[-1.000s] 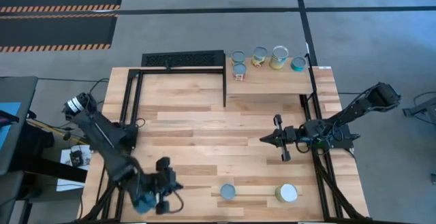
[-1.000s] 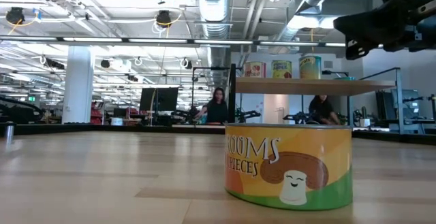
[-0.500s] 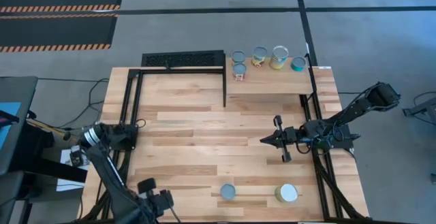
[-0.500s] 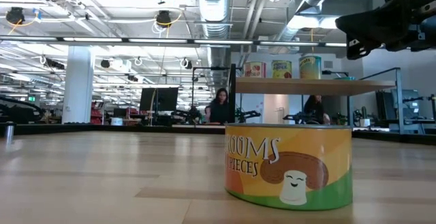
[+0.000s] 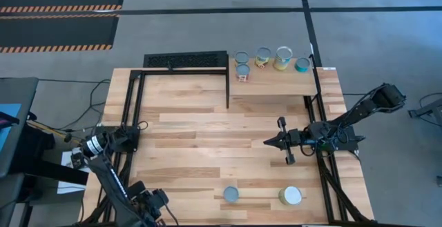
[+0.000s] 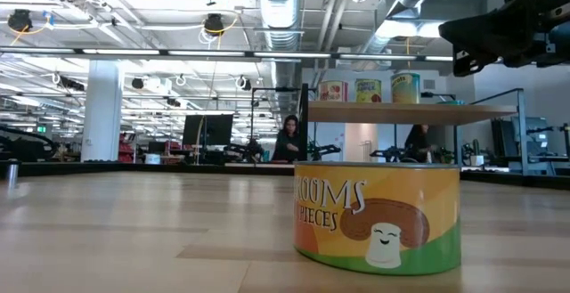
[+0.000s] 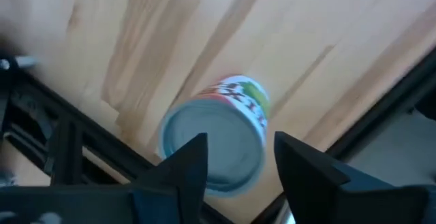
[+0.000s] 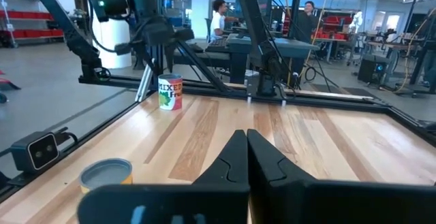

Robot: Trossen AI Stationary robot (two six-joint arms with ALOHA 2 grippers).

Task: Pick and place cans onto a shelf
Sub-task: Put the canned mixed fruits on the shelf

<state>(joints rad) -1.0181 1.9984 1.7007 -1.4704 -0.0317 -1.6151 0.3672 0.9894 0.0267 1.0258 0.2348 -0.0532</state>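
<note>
A can (image 7: 214,139) with a silvery top and a red and green label stands upright at the table's near left corner; it also shows as the labelled can (image 8: 170,92) in the right wrist view. My left gripper (image 7: 240,139) points down over it, open, a finger on either side and clear of it. In the high view the left gripper (image 5: 148,212) hides this can. Two more cans (image 5: 231,194) (image 5: 291,196) stand near the front edge. Several cans (image 5: 263,56) stand on the shelf (image 5: 276,81). My right gripper (image 5: 266,142) waits shut at mid right.
A black perforated rack (image 5: 186,60) stands at the far edge, left of the shelf. Black frame bars (image 7: 75,142) run along the table's edge right beside the corner can. A mushroom-labelled can (image 6: 378,217) fills the low view's foreground. People move about in the room behind.
My left gripper has swung toward the table's near left corner and sunk a little, tipping over until it points down. The cans and my right arm have kept still.
</note>
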